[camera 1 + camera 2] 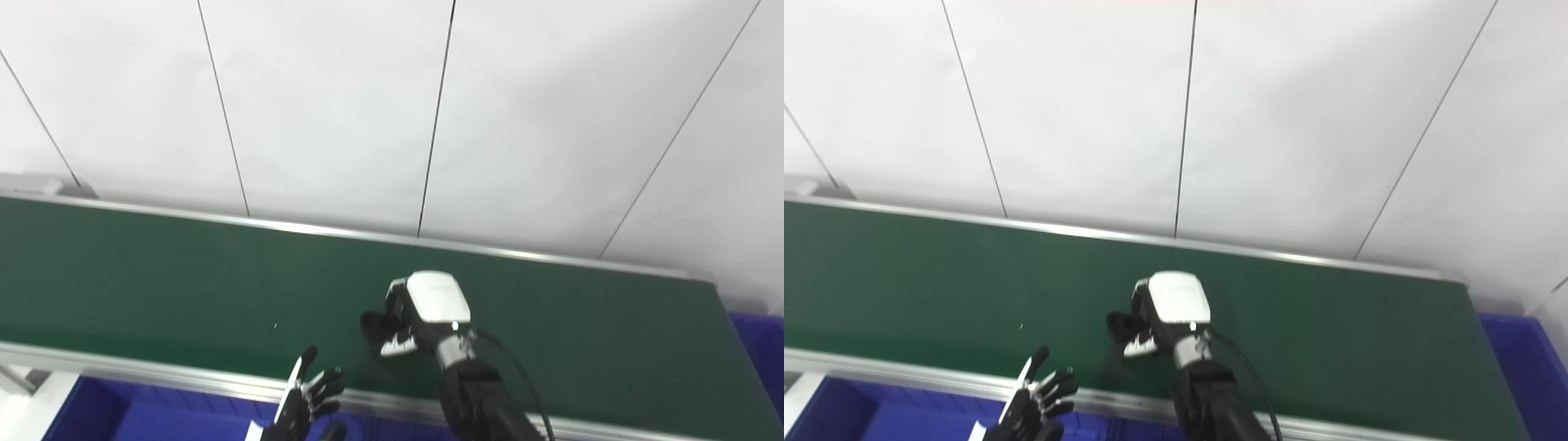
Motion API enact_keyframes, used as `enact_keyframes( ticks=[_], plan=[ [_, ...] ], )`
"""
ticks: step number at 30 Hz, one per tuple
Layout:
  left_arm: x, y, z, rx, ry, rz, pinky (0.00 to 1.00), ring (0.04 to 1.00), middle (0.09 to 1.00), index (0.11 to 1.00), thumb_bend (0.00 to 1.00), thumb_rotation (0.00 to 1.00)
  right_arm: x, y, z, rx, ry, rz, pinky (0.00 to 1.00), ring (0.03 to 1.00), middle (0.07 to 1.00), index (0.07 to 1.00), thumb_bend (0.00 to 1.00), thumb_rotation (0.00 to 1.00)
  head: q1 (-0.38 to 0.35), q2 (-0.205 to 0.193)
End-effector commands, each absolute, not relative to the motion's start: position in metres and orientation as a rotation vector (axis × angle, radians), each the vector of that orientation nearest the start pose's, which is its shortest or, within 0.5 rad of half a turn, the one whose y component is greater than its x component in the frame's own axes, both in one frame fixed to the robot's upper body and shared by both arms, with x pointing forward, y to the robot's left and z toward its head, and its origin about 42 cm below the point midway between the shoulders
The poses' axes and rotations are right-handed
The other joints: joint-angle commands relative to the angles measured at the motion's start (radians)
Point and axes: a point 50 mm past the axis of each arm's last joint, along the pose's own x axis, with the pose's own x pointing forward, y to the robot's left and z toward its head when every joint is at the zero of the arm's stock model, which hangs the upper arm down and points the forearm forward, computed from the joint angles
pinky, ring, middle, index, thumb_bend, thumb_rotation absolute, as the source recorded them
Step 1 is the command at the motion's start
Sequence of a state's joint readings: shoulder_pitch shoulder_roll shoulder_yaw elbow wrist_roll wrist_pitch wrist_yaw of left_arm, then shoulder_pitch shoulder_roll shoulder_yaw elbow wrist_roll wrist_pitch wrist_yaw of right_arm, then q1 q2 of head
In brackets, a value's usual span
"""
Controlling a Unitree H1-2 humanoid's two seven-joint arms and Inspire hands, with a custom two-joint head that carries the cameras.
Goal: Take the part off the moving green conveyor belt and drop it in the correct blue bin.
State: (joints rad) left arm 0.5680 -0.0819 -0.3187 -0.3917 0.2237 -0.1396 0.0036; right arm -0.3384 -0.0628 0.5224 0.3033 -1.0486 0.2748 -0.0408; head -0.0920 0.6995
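The green conveyor belt [153, 288] runs across the middle of both views. My right hand [416, 315] is over the belt's middle, palm down, with its fingers curled to the left around a small dark part [372, 322] that lies at belt level. Most of the part is hidden by the fingers. It shows the same way in the right eye view [1118, 323]. My left hand [306, 401] is open with fingers spread, at the belt's near rail, above a blue bin [153, 416], and holds nothing.
A second blue bin [762, 349] stands past the belt's right end. The belt has metal rails along its near edge [184, 380] and far edge [343, 231]. A white panelled wall [343, 110] stands behind.
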Motion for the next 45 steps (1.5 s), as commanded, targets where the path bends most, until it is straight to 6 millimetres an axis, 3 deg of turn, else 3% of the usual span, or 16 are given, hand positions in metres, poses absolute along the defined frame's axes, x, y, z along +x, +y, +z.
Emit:
enact_keyframes(
  ticks=[1,19,20,22,35,39,45],
  plan=[
    [0.11,0.119,0.13,-0.025,-0.063,-0.115,0.76,0.808,0.855,0.977,0.51,0.78,0.352,-0.09,0.09,-1.324,-0.084,0.325,0.11,0.17,0.266,0.489,0.51,0.13,0.002,0.0],
    [0.108,0.121,0.131,-0.038,-0.044,-0.12,0.76,0.788,0.843,0.984,0.52,0.78,0.344,-0.087,0.092,-1.269,-0.047,0.337,0.14,0.208,0.314,0.49,0.51,0.12,-0.014,0.012],
    [0.108,0.121,0.131,-0.038,-0.043,-0.12,0.76,0.783,0.84,0.981,0.53,0.78,0.343,-0.088,0.093,-1.254,-0.049,0.337,0.16,0.221,0.407,0.488,0.52,0.05,-0.014,0.012],
    [0.109,0.121,0.132,-0.037,-0.046,-0.119,0.76,0.776,0.836,0.977,0.53,0.79,0.341,-0.092,0.097,-1.225,-0.071,0.338,0.17,0.229,0.457,0.487,0.52,0.01,-0.021,0.015],
    [0.113,0.142,0.133,-0.024,-0.057,-0.124,0.78,0.785,0.844,0.987,0.55,0.82,0.314,-0.15,0.159,-1.32,-0.188,0.363,0.17,0.243,0.472,0.488,0.53,0.0,-0.11,0.043],
    [0.116,0.154,0.135,-0.014,-0.057,-0.13,0.79,0.793,0.852,0.988,0.54,0.84,0.294,-0.167,0.181,-1.357,-0.215,0.384,0.19,0.26,0.473,0.488,0.52,0.0,-0.173,0.074],
    [0.123,0.169,0.14,-0.009,-0.05,-0.138,0.82,0.808,0.86,1.0,0.56,0.86,0.262,-0.174,0.196,-1.396,-0.203,0.456,0.21,0.285,0.475,0.488,0.53,0.0,-0.276,0.125]
  ],
)
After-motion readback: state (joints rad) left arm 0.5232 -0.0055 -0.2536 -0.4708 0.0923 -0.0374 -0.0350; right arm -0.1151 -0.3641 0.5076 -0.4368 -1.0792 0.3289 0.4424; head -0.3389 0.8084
